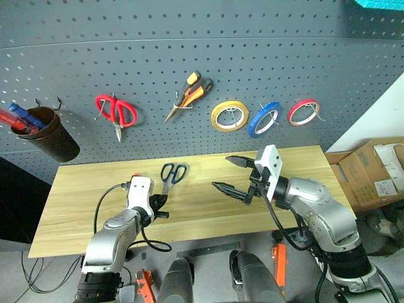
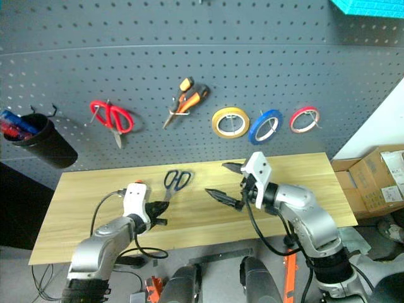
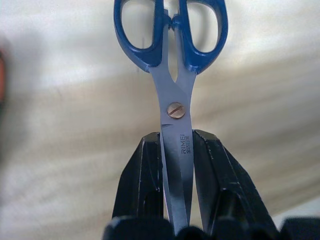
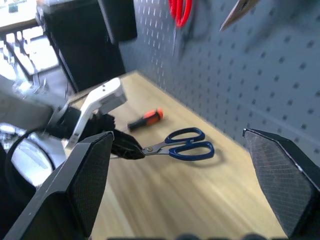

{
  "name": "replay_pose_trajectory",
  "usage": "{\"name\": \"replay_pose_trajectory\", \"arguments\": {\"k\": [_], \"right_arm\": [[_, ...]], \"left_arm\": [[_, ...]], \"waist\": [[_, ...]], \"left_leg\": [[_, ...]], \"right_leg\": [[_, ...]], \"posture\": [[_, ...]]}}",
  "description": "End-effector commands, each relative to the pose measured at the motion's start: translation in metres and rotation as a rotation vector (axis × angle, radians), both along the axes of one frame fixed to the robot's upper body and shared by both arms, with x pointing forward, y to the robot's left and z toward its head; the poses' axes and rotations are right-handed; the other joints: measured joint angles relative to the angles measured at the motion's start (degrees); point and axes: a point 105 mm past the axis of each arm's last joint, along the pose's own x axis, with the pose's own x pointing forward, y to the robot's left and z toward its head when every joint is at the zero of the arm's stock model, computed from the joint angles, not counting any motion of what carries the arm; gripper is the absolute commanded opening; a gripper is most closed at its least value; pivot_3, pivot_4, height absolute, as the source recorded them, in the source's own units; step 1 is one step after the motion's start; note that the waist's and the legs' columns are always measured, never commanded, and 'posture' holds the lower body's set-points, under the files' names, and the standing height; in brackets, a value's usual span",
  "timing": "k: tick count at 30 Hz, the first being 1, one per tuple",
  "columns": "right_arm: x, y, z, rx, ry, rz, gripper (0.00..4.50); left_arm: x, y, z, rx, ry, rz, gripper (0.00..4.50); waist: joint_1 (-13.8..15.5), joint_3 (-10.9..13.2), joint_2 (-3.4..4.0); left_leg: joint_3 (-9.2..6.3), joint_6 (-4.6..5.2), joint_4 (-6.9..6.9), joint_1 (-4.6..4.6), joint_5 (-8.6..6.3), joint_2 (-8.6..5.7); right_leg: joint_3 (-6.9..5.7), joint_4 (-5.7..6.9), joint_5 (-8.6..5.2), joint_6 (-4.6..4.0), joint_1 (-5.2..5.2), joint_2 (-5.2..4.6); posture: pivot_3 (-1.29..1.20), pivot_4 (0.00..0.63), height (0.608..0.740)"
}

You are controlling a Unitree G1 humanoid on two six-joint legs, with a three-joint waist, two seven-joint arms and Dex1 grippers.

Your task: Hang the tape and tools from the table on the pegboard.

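Dark-handled steel scissors [image 1: 172, 173] lie on the light wooden table [image 1: 88, 196], handles toward the pegboard [image 1: 189, 44]. My left gripper [image 1: 161, 204] is shut on their blades just below the pivot screw, as the left wrist view shows [image 3: 177, 136]. Whether the handles still touch the wood I cannot tell. My right gripper [image 1: 221, 172] hovers open over the table's middle, to the right of the scissors, nothing between its fingers. The orange-and-black screwdriver [image 4: 145, 120] lies beyond my left hand. The blue tape [image 1: 264, 118] and the pliers [image 1: 189, 95] hang on pegboard hooks.
Red-handled scissors [image 1: 117, 112], a yellow roll [image 1: 229, 115] and a thin red roll [image 1: 303, 112] also hang on the board. A dark cup [image 1: 50, 136] with pens hangs at the far left. Cardboard boxes [image 1: 375, 170] stand on the floor to the right.
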Motion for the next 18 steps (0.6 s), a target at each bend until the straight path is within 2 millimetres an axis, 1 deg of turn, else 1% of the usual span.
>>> {"name": "replay_pose_trajectory", "arguments": {"k": [1,5,7,9,12,15,18], "right_arm": [[-0.010,-0.002,0.023,0.124,-0.064,0.035,4.50],[-0.011,-0.005,0.025,0.176,-0.058,0.053,4.50],[-0.012,-0.005,0.026,0.193,-0.052,0.065,4.50],[-0.013,-0.006,0.030,0.230,-0.056,0.079,4.50],[-0.017,-0.009,0.042,0.315,-0.044,0.102,4.50],[-0.020,-0.013,0.049,0.394,0.008,0.125,4.50],[-0.018,-0.013,0.051,0.406,0.024,0.120,4.50]], "left_arm": [[-0.004,0.002,0.028,0.012,-0.170,0.015,0.51],[-0.021,0.007,0.035,0.050,-0.265,0.051,0.51],[-0.030,0.003,0.037,0.006,-0.296,0.038,0.51],[-0.041,0.003,0.041,-0.010,-0.351,0.052,0.51],[-0.053,0.007,0.047,-0.039,-0.430,0.119,0.51],[-0.061,0.007,0.056,-0.028,-0.515,0.150,0.51],[-0.066,0.004,0.063,-0.007,-0.578,0.145,0.51]], "waist": [[0.3,-0.6,0.00],[0.8,-1.9,-0.16],[1.3,-2.6,-0.19],[1.6,-3.2,-0.28],[1.9,-4.0,-0.29],[2.3,-4.8,-0.32],[3.1,-5.8,-0.25]], "left_leg": [[0.00,-0.01,-0.01,0.00,-0.01,0.01],[0.06,-0.01,0.00,0.04,-0.01,-0.06],[0.11,-0.01,0.01,0.09,-0.01,-0.06],[0.17,-0.01,0.03,0.18,-0.01,-0.06],[0.27,0.00,0.05,0.39,-0.01,-0.07],[0.30,0.01,0.09,0.47,-0.01,-0.07],[0.31,0.01,0.12,0.53,-0.01,-0.06]], "right_leg": [[-0.01,0.00,0.00,0.00,0.01,0.00],[0.01,-0.02,0.00,0.00,0.04,0.01],[0.03,-0.03,0.00,0.00,0.08,0.01],[0.06,-0.01,0.00,0.00,0.13,0.02],[0.12,-0.02,-0.02,-0.03,0.30,0.02],[0.14,-0.03,-0.10,-0.17,0.41,0.04],[0.14,-0.01,-0.16,-0.26,0.46,0.09]], "posture": [[0.14,0.113,0.740],[0.17,0.086,0.740],[0.18,0.072,0.740],[0.19,0.066,0.740],[0.21,0.053,0.740],[0.23,0.042,0.740],[0.24,0.029,0.740]]}}
